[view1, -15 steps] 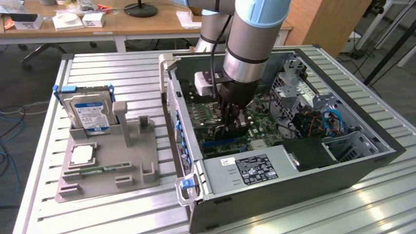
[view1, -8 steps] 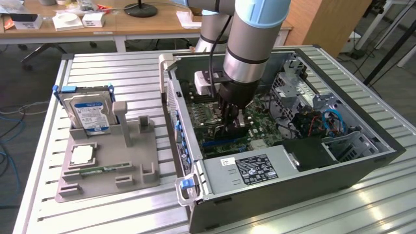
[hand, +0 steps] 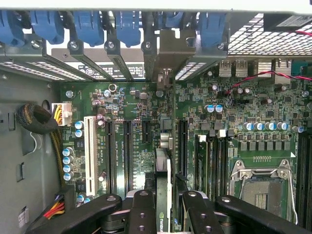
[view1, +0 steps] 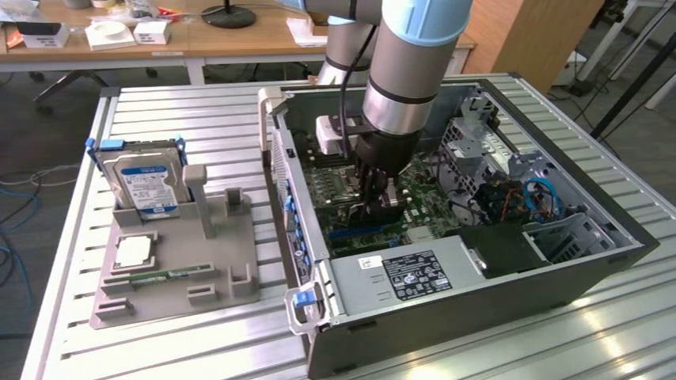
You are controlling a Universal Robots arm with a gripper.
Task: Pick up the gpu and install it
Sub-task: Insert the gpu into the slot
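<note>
Inside the open computer case point(view1: 591, 269), my gripper point(view1: 378, 199) reaches down over the green motherboard point(hand: 126, 102). It is shut on the gpu point(hand: 164, 180), a thin dark card seen edge-on between the black fingers point(hand: 141, 209) in the wrist view. The card's pale metal end bracket point(hand: 165, 53) points toward the rear slot openings under the blue clips point(hand: 126, 22). The card stands upright over the black expansion slots point(hand: 127, 146), close to the board. In the exterior view the gpu point(view1: 366, 218) shows as a dark piece just below the fingers.
A grey fixture tray point(view1: 180, 261) on the slatted table holds a blue-labelled hard drive point(view1: 148, 186) and a green memory stick point(view1: 158, 276). The power supply point(view1: 423, 273) fills the case's near end. A CPU socket point(hand: 263, 187) and cable bundles point(hand: 36, 119) flank the slots.
</note>
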